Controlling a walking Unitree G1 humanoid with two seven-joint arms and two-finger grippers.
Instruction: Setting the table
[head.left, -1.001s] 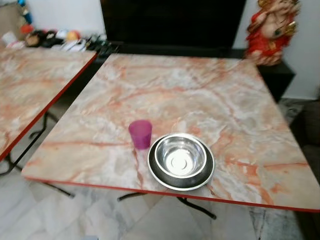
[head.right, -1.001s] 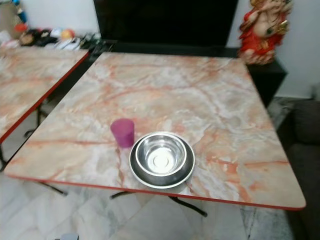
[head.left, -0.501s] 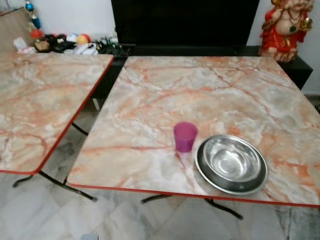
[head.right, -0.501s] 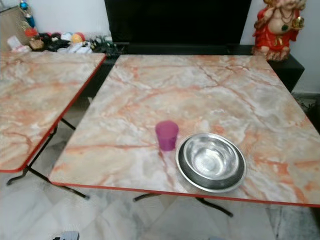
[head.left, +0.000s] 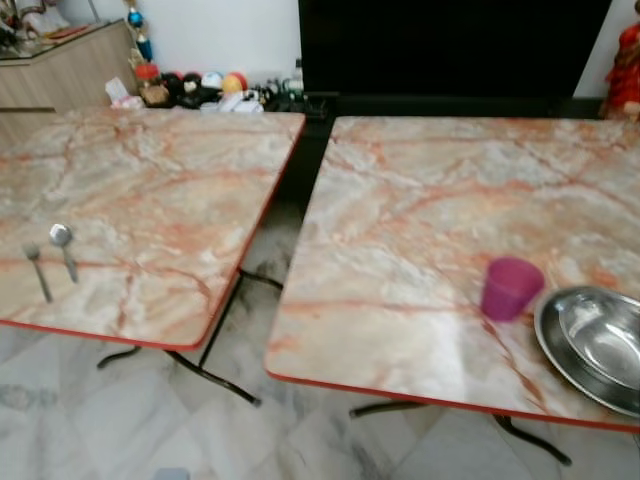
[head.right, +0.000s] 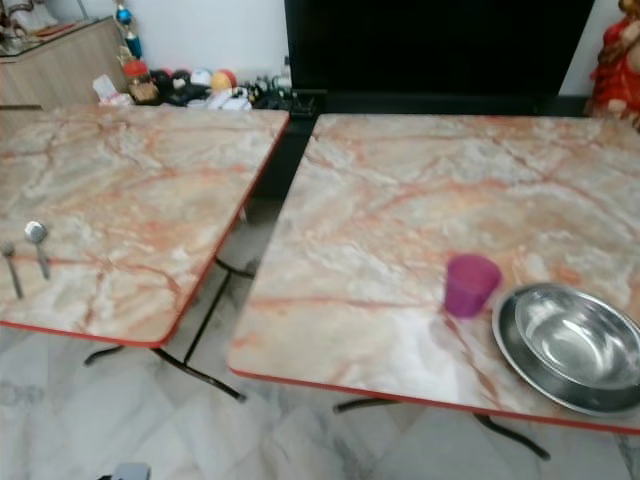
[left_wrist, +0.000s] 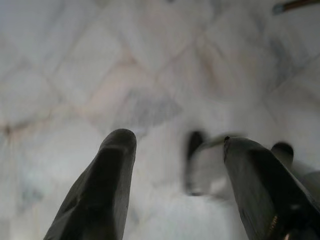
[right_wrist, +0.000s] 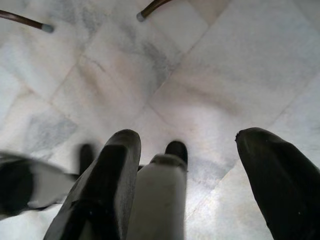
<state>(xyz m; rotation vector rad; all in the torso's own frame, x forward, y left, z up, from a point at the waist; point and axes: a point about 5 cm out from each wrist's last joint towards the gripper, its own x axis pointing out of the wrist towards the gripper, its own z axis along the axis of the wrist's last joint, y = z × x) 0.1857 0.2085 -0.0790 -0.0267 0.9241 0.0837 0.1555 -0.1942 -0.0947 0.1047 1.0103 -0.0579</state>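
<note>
I see two marble tables, right table (head.right: 400, 200) carrying cup (head.right: 471, 285) with bowl (head.right: 575, 345) on plate touching at its 4 o'clock, left table (head.right: 130, 200) carrying spoon (head.right: 38, 245), fork (head.right: 12, 268) beside it

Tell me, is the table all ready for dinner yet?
Not yet. Done: a purple cup stands beside a steel bowl nested in a steel plate on the right table. In hand: nothing; the left gripper and right gripper hang open over the floor. Left: the spoon and fork lie on the left table, away from the plate.
</note>
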